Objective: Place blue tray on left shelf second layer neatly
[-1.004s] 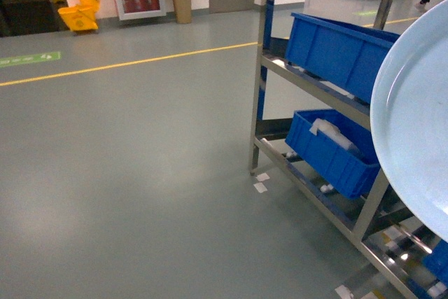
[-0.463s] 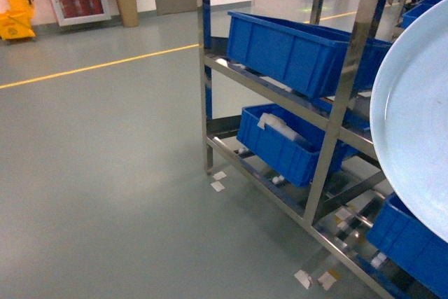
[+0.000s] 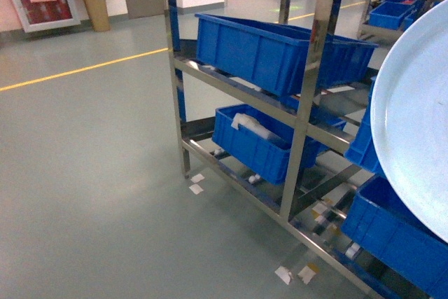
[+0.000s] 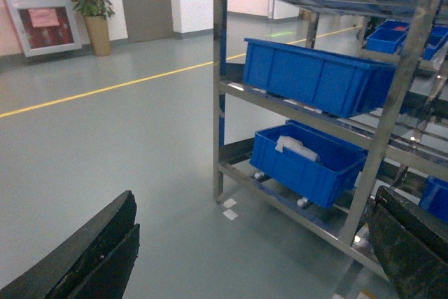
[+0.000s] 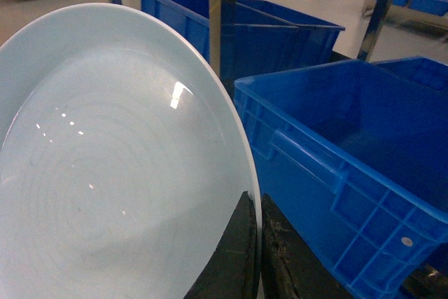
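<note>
The pale sky-blue oval plastic tray (image 5: 119,166) is held up on edge at the robot's right, its rim pinched between the dark fingers of the right tool (image 5: 256,257). Just beside it sits a deep ribbed royal-blue crate (image 5: 350,166). The shiny stainless-steel tiered shelf (image 3: 308,103) stands close ahead, with one long blue crate (image 3: 273,50) on an upper rail and another (image 3: 262,141) below (white packets lie in it). The left tool (image 4: 245,257) hangs spread wide, holding nothing. White tape scraps (image 3: 197,183) mark the grey floor (image 3: 91,173).
</note>
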Controlling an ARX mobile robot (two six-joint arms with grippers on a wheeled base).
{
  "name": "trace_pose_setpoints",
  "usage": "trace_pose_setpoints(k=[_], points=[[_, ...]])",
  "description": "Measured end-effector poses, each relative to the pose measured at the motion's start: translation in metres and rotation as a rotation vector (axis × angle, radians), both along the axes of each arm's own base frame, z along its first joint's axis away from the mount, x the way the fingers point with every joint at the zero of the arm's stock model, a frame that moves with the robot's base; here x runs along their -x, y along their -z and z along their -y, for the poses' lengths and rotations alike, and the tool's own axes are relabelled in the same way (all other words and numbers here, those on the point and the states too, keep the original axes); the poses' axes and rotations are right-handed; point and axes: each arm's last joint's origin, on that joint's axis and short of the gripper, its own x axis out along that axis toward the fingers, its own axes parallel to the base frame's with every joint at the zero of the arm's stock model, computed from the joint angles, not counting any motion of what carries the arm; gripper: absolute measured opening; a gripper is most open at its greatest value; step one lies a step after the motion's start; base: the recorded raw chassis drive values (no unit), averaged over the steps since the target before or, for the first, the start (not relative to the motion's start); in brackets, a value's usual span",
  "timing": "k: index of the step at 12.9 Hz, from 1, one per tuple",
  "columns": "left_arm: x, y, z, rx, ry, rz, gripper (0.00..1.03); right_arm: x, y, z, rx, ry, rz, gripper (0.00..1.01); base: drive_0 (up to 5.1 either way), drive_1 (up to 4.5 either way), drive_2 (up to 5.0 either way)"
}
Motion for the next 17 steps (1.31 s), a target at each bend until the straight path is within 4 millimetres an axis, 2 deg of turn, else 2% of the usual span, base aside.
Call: trace_pose_setpoints(k=[4, 8, 9, 12, 14, 17], points=[[0.0, 0.0002, -0.0001, 0.0, -0.002, -0.002, 0.98, 0.0004, -0.0008, 0.0, 0.001, 0.002, 0.006, 0.02, -1.6, -1.57, -1.6], [0.0, -0.0001, 0.0, 0.0, 0.0, 0.001, 0.98, 0.0004, -0.0005, 0.0, 0.0, 0.001, 0.003, 0.02, -1.7, 2.26, -5.7], [0.0, 0.0, 0.0, 0.0, 0.0, 0.0, 0.98, -0.0003, -0.0004, 0.0001, 0.001, 0.001, 0.005, 0.02, -1.5, -1.54, -1.5], [0.0, -0.0003, 0.0, 0.0, 0.0, 0.003, 0.98, 0.0, 0.0004, 0.0, 0.0, 0.002, -0.001, 0.02, -6.2, 2.33, -1.1], [0.0, -0.0002, 0.0, 0.0, -0.003, 0.002, 0.98, -0.0001, 0.0005, 0.0, 0.0, -0.002, -0.002, 0.02, -1.5, -1.47, -1.5], [0.0, 0.0001, 0.0, 0.0, -0.002, -0.001, 0.98, 0.0002, 0.0002, -0.0001, 0.0, -0.002, 0.0, 0.02, -1.9, 2.37, -6.2]])
